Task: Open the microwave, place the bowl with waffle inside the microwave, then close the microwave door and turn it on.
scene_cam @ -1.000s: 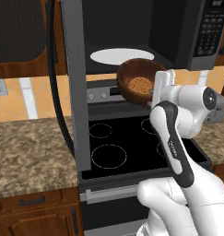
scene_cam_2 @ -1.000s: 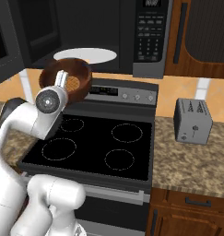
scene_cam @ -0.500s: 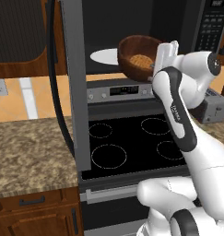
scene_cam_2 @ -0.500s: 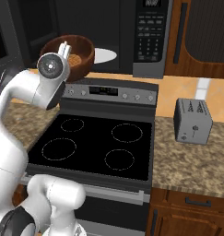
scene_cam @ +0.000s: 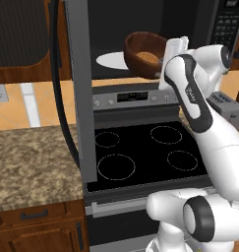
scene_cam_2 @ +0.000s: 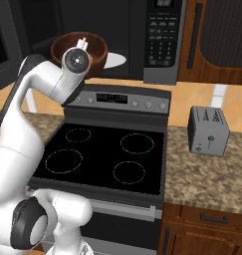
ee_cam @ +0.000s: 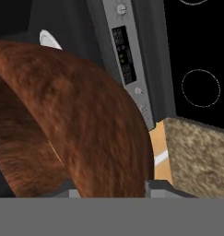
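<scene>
The microwave [scene_cam: 228, 24] stands open above the stove, and the microwave door [scene_cam: 79, 88] is swung out to the left with its black handle toward me. A white turntable plate [scene_cam: 110, 60] lies inside. My gripper [scene_cam: 173, 48] is shut on the near rim of the reddish-brown bowl [scene_cam: 140, 49], holding it tilted at the mouth of the cavity, just over the plate's front. The tan waffle [scene_cam: 149, 57] lies inside the bowl. From the right, the bowl [scene_cam_2: 90, 46] sits behind my hand. In the hand view the bowl [ee_cam: 85, 120] spans the space between my fingertips [ee_cam: 156, 186].
Below the bowl is the black-topped stove [scene_cam: 140, 147] with its grey control panel [scene_cam_2: 117, 98]. A small grey toaster [scene_cam_2: 208, 130] stands on the granite counter [scene_cam_2: 202, 169] to the right. The open door blocks the left side.
The arm has lifted the bowl up and forward, from above the stove's back panel to the open microwave's mouth. The grip has not changed.
</scene>
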